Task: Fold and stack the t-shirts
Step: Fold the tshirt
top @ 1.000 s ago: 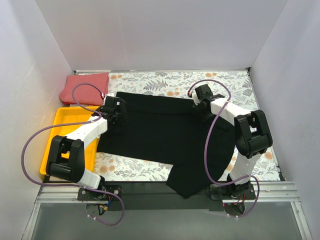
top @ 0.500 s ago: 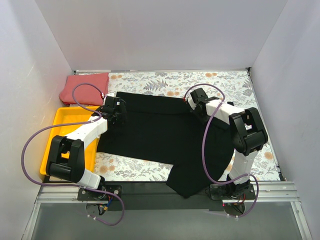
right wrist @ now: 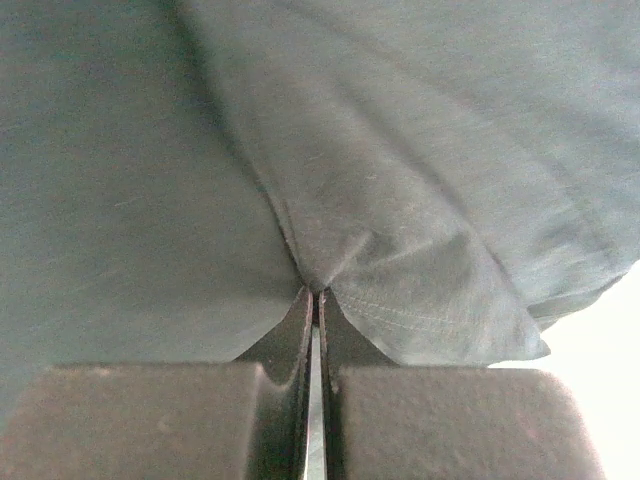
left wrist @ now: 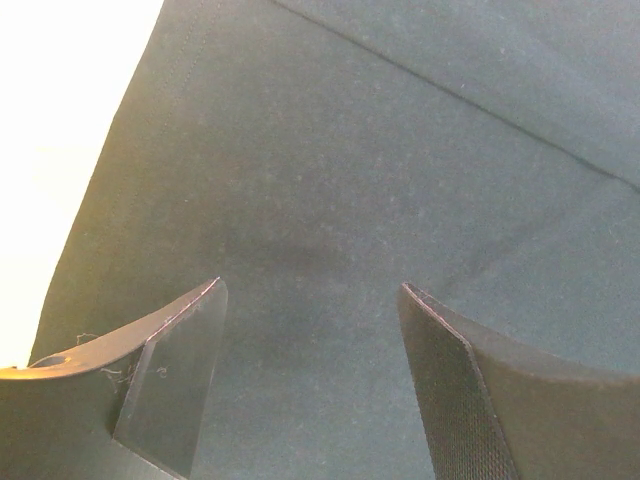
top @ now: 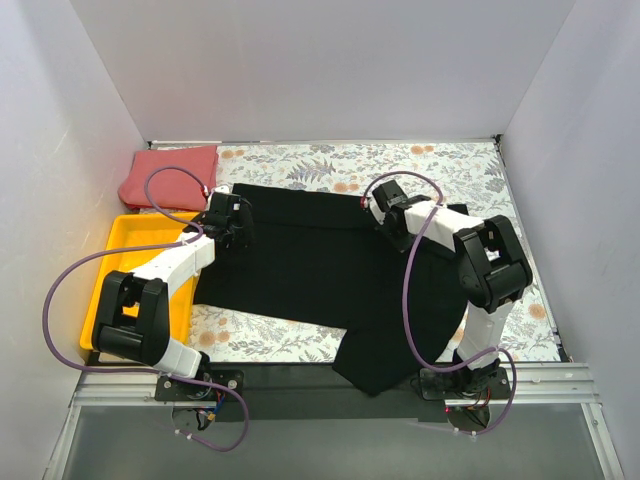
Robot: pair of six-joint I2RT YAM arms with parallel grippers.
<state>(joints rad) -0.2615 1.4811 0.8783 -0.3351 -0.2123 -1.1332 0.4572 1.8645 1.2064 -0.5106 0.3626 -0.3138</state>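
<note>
The large black t-shirt lies spread on the floral cloth, its lower part hanging over the near table edge. The coral-red t-shirt sits folded at the far left corner. My left gripper stands open over the black shirt's left side; in its wrist view only flat black cloth lies between the fingers. At the shirt's far right my right gripper is shut, and in the right wrist view its tips pinch a puckered fold of the black cloth.
A yellow tray lies along the left side, under the left arm. The floral-patterned cloth covers the table. White walls close in the back and both sides. Purple cables loop from both arms.
My right gripper slid left along the black shirt's far edge and closed on a fold of it. The left arm stayed still and open.
</note>
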